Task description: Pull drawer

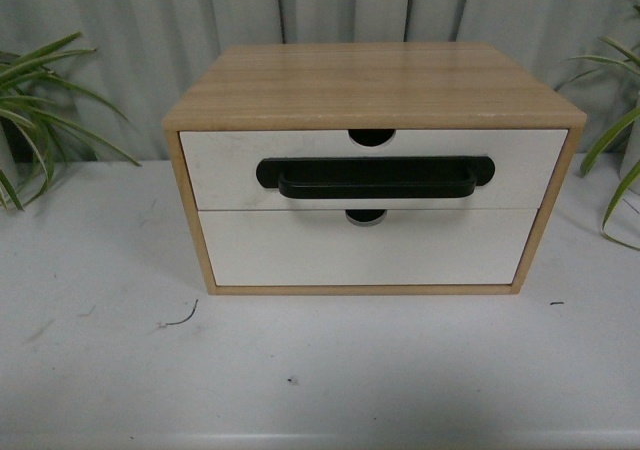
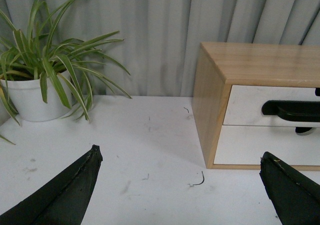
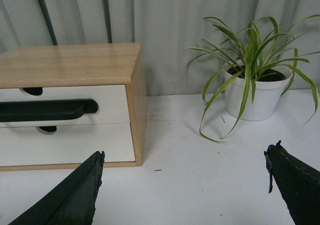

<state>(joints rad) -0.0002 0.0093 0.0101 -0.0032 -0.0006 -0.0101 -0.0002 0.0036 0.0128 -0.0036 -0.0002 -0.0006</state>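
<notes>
1 wooden cabinet (image 1: 370,85) sits mid-table (image 1: 320,380), w/ 2 white-fronted drawers stacked. The drawer (image 1: 225,165) is the upper one: 1 long black bar handle (image 1: 375,178) across its middle, 1 half-round notch in its top edge. Front looks flush w/ the cabinet frame, i.e. closed. Lower drawer (image 1: 360,255) has no handle, only a notch just under the bar.

2 potted plants, 1 per side: left plant (image 2: 50,70) in a white pot, right plant (image 3: 250,50) in a white pot, both well apart from the cabinet walls. Grey curtain (image 1: 150,30) behind everything.

2 pincers, neither in the front view. Left pincer (image 2: 180,154): fingers spread wide, nothing between them, over bare table off the cabinet's left front corner, not touching it. Right pincer (image 3: 186,151): same, splayed and empty, off the right front corner.

Room: table in front of the drawer fronts is bare except 1 thin curled thread (image 1: 180,320) and a few dark specks. Table's near edge shows at the bottom of the front view.
</notes>
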